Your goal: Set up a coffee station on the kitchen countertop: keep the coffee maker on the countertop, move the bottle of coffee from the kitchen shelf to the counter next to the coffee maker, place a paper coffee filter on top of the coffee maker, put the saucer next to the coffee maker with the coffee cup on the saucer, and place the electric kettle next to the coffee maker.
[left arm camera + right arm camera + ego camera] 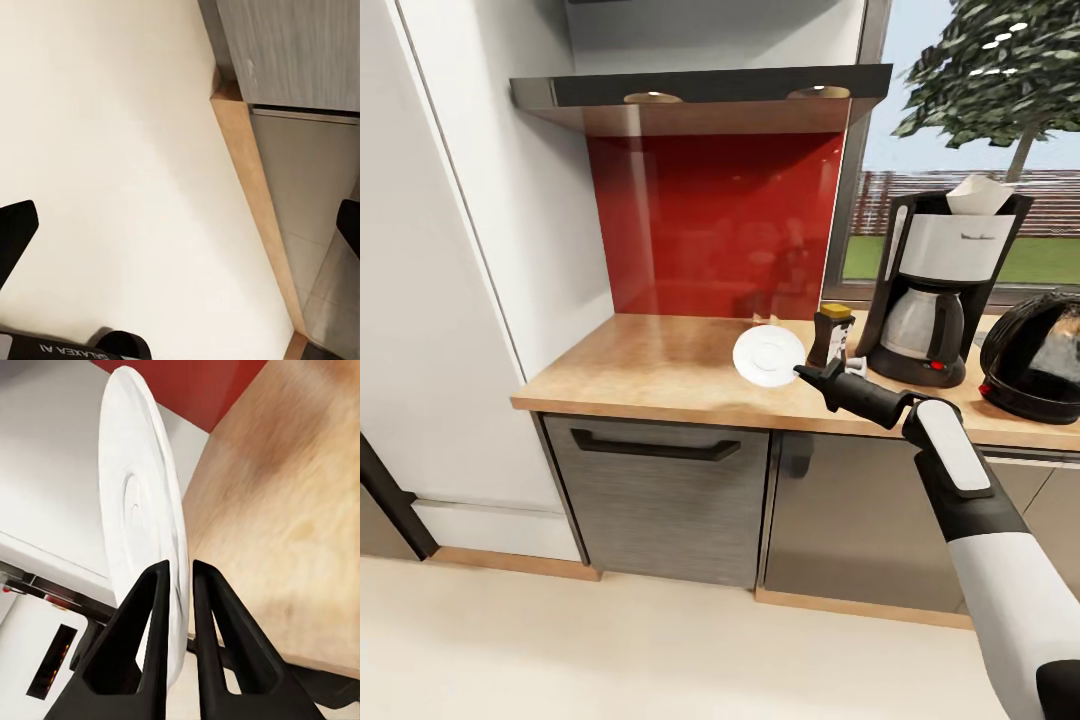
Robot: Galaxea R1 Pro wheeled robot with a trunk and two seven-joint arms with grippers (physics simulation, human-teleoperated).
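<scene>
My right gripper (pixel 802 373) is shut on the rim of the white saucer (pixel 768 354), held tilted above the wooden countertop (pixel 660 370) just left of the coffee bottle (pixel 832 337). In the right wrist view the saucer (pixel 139 517) stands edge-on between the black fingers (pixel 154 615). The black and white coffee maker (pixel 935 290) stands on the counter with a white paper filter (pixel 978 193) on top. The black electric kettle (pixel 1040 357) sits to its right. My left gripper (pixel 180 232) is open over the pale floor (pixel 112 150). The coffee cup is out of view.
A red backsplash (pixel 710 220) and range hood (pixel 700 95) are behind the counter. A tall white cabinet (pixel 450 250) stands at the left. Grey cabinet fronts (pixel 660 500) and a wooden plinth (pixel 247 172) run below the counter. A window (pixel 980 120) is at the right.
</scene>
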